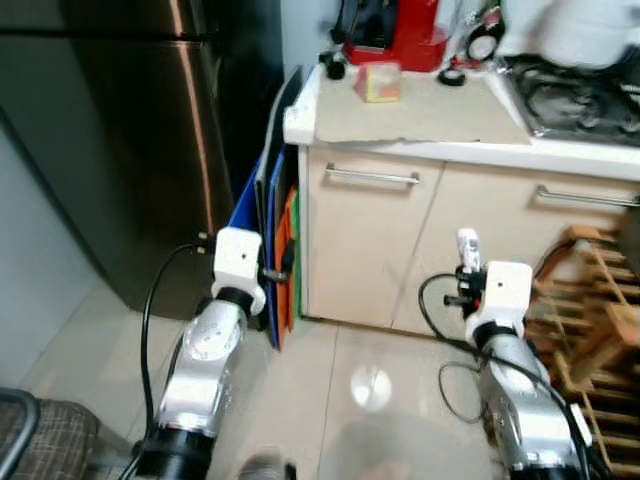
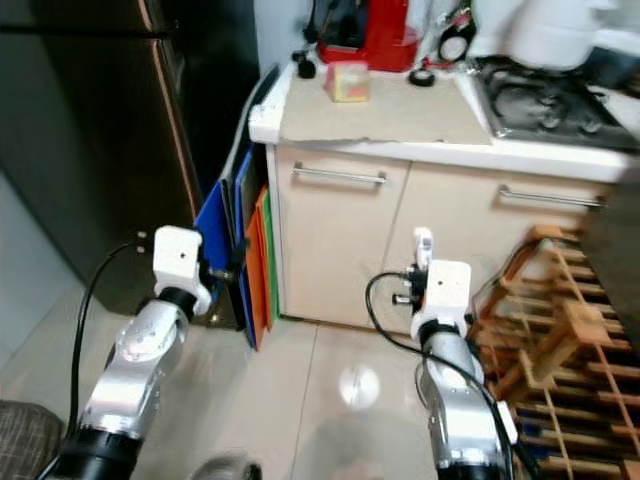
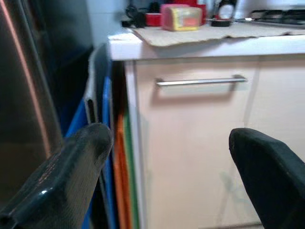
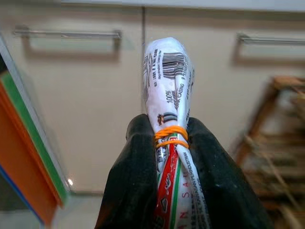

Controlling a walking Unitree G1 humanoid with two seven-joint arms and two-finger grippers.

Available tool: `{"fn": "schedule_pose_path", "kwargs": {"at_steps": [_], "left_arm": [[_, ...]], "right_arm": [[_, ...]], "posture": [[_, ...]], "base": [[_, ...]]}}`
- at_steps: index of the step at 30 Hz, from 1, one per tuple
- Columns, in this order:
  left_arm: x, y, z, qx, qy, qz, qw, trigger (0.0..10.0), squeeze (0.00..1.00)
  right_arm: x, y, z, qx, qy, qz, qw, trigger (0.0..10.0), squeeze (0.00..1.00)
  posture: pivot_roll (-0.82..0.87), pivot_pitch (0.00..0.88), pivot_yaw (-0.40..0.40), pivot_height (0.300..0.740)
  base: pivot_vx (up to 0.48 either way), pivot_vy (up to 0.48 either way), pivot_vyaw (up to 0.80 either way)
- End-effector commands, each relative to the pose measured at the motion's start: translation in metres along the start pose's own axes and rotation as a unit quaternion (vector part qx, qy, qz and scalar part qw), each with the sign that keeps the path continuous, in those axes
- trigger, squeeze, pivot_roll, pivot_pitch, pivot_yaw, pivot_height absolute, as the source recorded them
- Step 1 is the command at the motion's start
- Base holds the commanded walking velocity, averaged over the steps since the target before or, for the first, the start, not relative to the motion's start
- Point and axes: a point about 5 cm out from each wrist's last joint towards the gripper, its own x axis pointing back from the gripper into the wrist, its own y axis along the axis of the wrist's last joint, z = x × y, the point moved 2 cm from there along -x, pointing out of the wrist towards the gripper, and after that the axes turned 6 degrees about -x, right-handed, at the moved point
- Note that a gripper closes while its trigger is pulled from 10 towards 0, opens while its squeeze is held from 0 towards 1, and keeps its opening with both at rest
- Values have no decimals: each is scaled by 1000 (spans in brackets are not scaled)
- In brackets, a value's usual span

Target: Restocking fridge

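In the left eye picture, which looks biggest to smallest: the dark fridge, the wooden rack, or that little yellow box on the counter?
1. Fridge, by far the largest.
2. Wooden rack, partly cut off at the edge.
3. Yellow box, smallest, though it sits farther from the camera.

A white plastic-wrapped packet (image 4: 167, 95) printed in black, red and green, bound with orange rubber bands, sits mid-frame between black fingers (image 4: 131, 181). Left: dark steel fridge (image 1: 110, 140), blue, orange and green boards (image 1: 283, 250). Cream cabinets (image 1: 370, 250); red appliance (image 1: 400, 35) above.
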Motion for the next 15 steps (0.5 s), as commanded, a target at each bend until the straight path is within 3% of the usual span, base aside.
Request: {"fn": "schedule_pose_path", "kwargs": {"at_steps": [1, 6, 15], "left_arm": [[0, 0, 2, -1, 0, 1, 1000, 10000, 0], [-1, 0, 2, -4, 3, 0, 1000, 10000, 0], [1, 5, -3, -15, -11, -20, 1000, 10000, 0]], "right_arm": [[-1, 5, 1, 1, 3, -10, 1000, 0, 16], [-2, 5, 0, 4, 3, -10, 1000, 0, 16], [-2, 5, -1, 7, 4, -10, 1000, 0, 16]], "posture": [[117, 0, -9, 740], [116, 0, -10, 740], [111, 0, -11, 740]], "base": [[-259, 0, 0], [-262, 0, 0], [0, -38, 0]]}}
